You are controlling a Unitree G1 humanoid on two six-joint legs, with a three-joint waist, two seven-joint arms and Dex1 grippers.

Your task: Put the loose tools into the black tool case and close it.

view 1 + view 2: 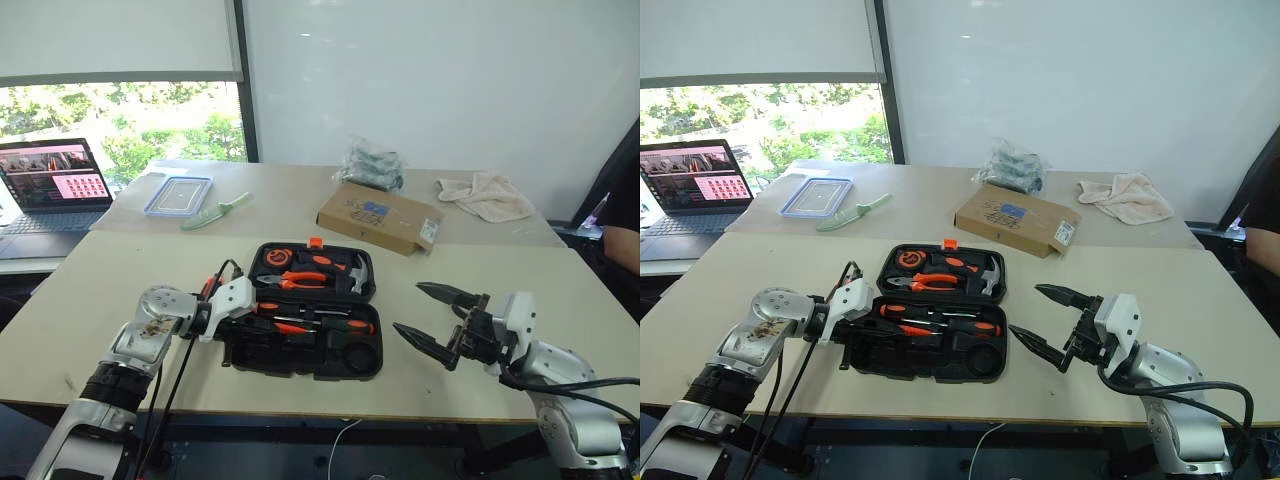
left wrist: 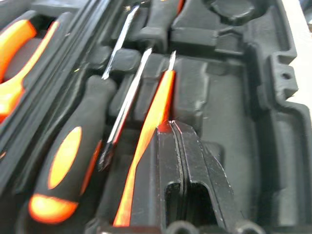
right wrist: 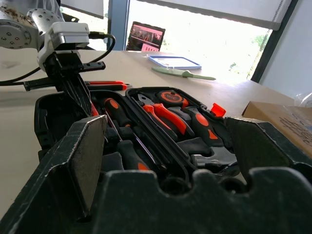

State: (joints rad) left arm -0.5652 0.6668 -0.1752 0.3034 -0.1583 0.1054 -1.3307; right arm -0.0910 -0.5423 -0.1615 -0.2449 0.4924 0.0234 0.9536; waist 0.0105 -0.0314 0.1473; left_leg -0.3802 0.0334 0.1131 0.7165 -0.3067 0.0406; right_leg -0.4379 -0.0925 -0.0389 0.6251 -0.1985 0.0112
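Black tool case [image 1: 305, 320]: open on the near table, screwdrivers [image 1: 320, 322] slotted inside. Left gripper [image 2: 179, 146]: jaws pressed together, tips at the slim orange driver [image 2: 151, 131]. Right gripper [image 1: 432, 315]: jaws spread, beside the case.

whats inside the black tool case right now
The open black tool case holds orange-handled pliers, a hammer, screwdrivers and a slim orange driver. The shut left gripper covers part of the near half's slots.
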